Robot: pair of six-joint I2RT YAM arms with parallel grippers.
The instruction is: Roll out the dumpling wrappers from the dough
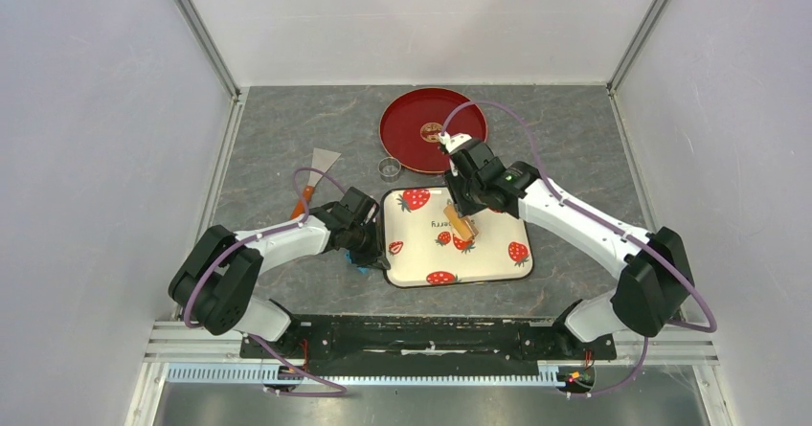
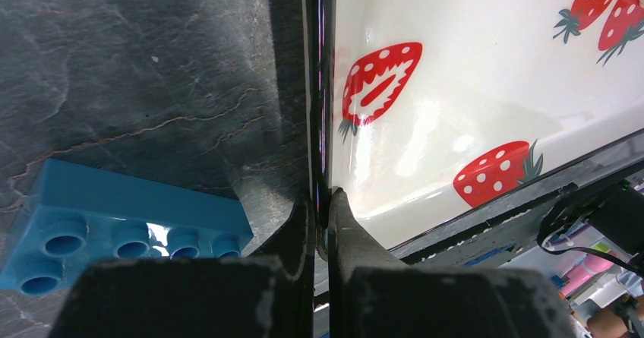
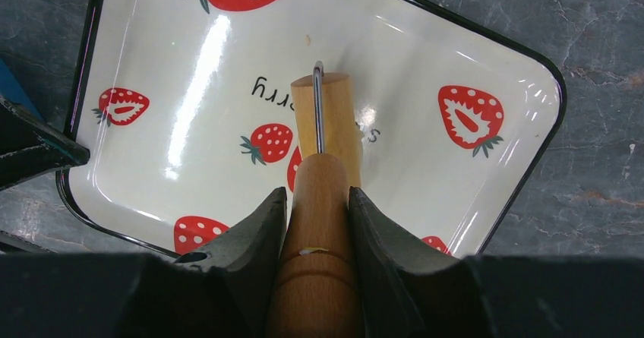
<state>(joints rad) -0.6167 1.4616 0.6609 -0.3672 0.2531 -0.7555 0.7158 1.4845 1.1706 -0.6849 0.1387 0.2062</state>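
Note:
My right gripper (image 1: 461,206) (image 3: 319,201) is shut on the wooden handle of a small roller (image 3: 326,121). It holds the roller's head over the middle of the white strawberry tray (image 1: 498,263) (image 3: 190,64). My left gripper (image 1: 369,247) (image 2: 323,201) is shut on the tray's left rim (image 2: 320,87), one finger outside and one inside. No dough or dumpling wrapper shows on the tray; anything under the roller head is hidden. A small pale mark at the centre of the red plate (image 1: 407,139) is too small to identify.
The red plate lies behind the tray. A metal ring (image 1: 390,168) stands to its front left. A scraper with an orange handle (image 1: 316,172) lies at the left. A blue toy brick (image 2: 114,209) (image 1: 364,267) sits on the table right beside my left fingers.

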